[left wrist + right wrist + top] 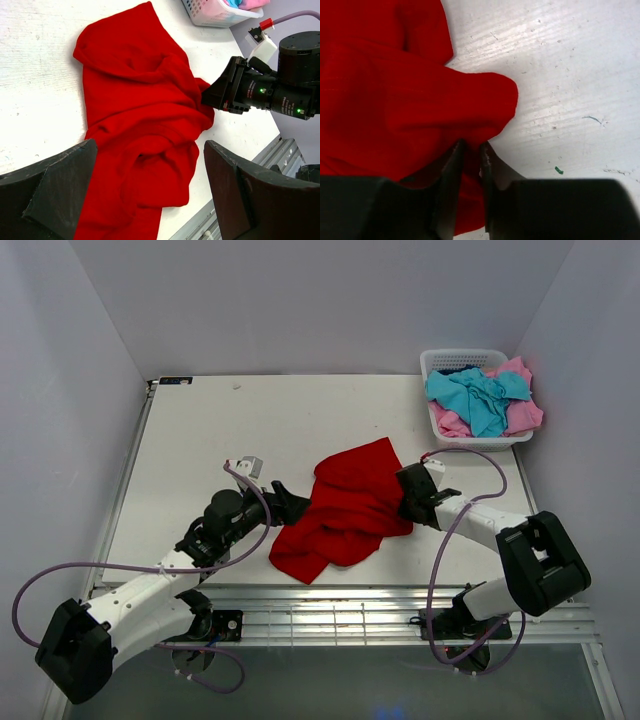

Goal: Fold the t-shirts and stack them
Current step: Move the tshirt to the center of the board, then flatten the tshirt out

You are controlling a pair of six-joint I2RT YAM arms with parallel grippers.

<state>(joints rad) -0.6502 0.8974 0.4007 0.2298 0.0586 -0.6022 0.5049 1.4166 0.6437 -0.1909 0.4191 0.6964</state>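
A large red t-shirt [345, 510] lies crumpled on the white table, between the two arms. My right gripper [405, 495] is at the shirt's right edge. In the right wrist view its fingers [451, 160] stand close together with a fold of the red t-shirt [410, 100] pinched between them. My left gripper [290, 505] hovers at the shirt's left side, its jaws wide open over the red cloth [140, 115] with nothing gripped. A turquoise t-shirt [480, 395] and a pink t-shirt [525, 415] lie heaped in the basket.
The white lattice basket [440, 358] stands at the table's far right corner, against the right wall. Grey walls close in the left, back and right. A metal rail [360, 615] runs along the near edge by the arm bases.
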